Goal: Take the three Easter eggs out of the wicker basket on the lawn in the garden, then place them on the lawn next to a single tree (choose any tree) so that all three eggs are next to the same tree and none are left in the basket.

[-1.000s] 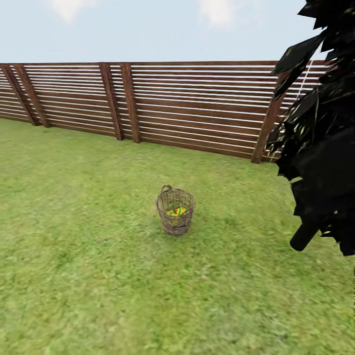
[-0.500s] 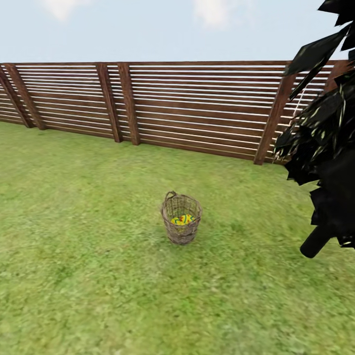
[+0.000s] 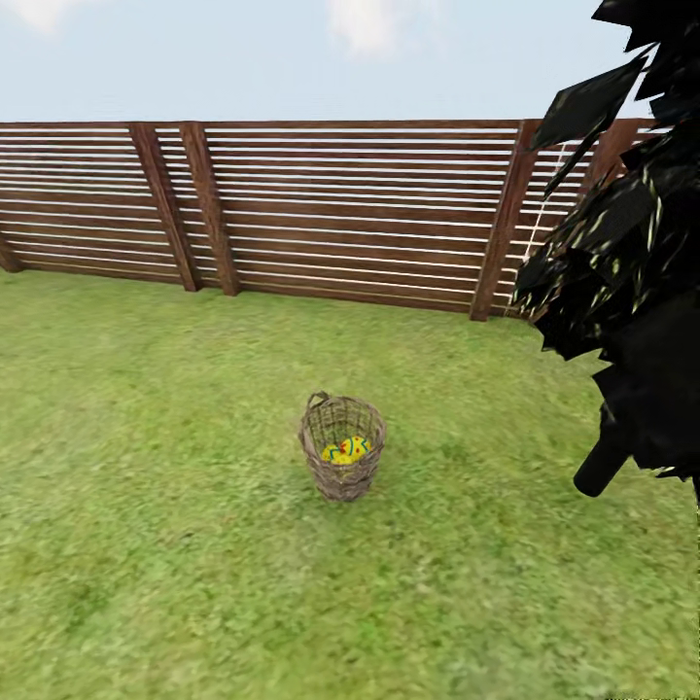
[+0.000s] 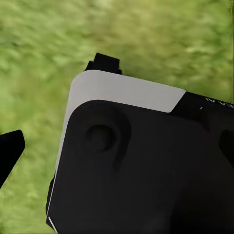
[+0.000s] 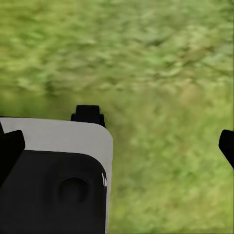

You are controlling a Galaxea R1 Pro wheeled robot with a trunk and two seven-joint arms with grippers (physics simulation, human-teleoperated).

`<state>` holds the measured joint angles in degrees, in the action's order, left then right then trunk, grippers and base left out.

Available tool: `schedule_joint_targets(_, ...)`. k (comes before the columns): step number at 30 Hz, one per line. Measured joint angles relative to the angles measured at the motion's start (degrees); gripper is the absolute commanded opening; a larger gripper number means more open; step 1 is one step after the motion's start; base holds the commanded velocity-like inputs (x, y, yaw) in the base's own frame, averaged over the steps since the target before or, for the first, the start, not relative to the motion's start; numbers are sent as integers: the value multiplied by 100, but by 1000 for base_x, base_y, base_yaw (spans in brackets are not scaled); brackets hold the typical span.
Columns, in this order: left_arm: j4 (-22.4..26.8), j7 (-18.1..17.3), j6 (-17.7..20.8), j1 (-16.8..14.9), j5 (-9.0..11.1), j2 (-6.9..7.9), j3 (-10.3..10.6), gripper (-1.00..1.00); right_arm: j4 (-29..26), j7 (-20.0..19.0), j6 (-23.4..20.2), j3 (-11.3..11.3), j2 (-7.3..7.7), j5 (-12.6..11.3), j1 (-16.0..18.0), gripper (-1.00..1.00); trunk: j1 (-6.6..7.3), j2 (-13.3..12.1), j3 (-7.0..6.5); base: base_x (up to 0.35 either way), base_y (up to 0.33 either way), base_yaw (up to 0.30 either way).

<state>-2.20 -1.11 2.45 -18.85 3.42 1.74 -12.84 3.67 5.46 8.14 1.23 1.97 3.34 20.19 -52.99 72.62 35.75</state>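
Observation:
The wicker basket (image 3: pixel 339 473) stands upright on the lawn (image 3: pixel 165 554) in the middle of the head view, some way ahead of me. Yellow Easter eggs (image 3: pixel 347 450) with red and blue marks lie inside it; I cannot count them through the weave. The tree is in view at the right. My right gripper (image 5: pixel 117 151) hangs open over grass, one black fingertip at each side edge of the right wrist view. My left gripper (image 4: pixel 117 156) points down past my own dark and white body (image 4: pixel 141 161), one fingertip (image 4: pixel 9 151) showing, and nothing is between its fingers.
A brown slatted wooden fence (image 3: pixel 340 214) closes the lawn at the back. A narrow black cypress-like tree (image 3: pixel 632 292) with a dark trunk (image 3: pixel 603 467) stands at the right, near the basket. Open grass lies on the left and in front of the basket.
The whole head view has shifted: the fence posts slid left and the basket sits lower in the picture, so the camera moved. The basket and eggs themselves have not moved.

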Motion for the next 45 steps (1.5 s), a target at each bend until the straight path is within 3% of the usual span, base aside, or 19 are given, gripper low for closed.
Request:
schedule_joint_targets(32, 0, 0, 0, 0, -2, -7, 0, 100, 0, 1, 0, 5, -2, 0, 0, 100, 0, 0, -73, 254, 238, -275)
schedule_joint_targets(45, 1, 0, 0, 1, 0, -8, -1, 100, 1, 4, 0, 1, -3, 0, 1, 100, 0, 0, -172, 254, 236, -139)
